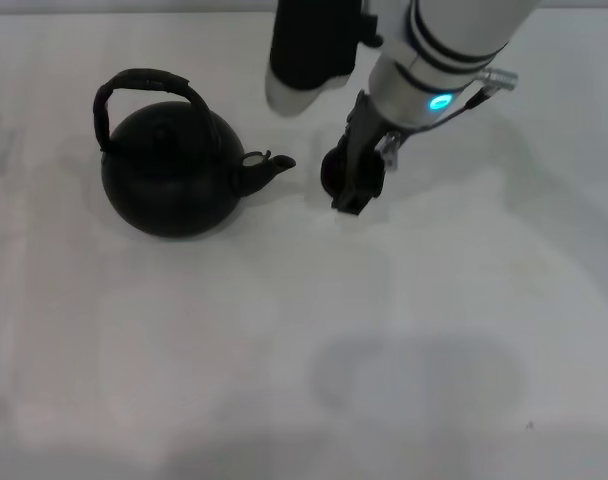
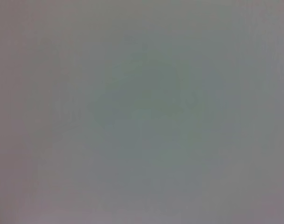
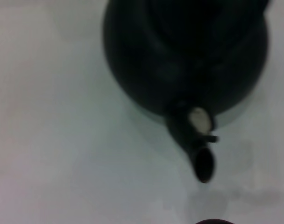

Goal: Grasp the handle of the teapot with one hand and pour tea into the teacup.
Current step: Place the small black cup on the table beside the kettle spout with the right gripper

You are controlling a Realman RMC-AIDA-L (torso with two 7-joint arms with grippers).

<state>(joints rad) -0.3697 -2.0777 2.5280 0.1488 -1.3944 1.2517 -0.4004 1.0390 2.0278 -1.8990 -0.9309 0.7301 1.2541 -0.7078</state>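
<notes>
Teapot (image 1: 169,180) sits on the white surface (image 1: 284,340), handle (image 1: 144,85) arched over it, spout (image 1: 264,168) pointing to 3 o'clock. Teacup (image 1: 334,170) stands just off the spout, right gripper (image 1: 354,195) down on it; whether its jaws clamp the cup, I cannot tell

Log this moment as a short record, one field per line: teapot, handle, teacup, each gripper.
teapot: upright on the white table, spout toward the teacup
handle: arched over the lid, ungrasped
teacup: just beyond the spout tip, mostly hidden by the right gripper
right gripper: low over the teacup, away from the handle
left gripper: not in view
</notes>
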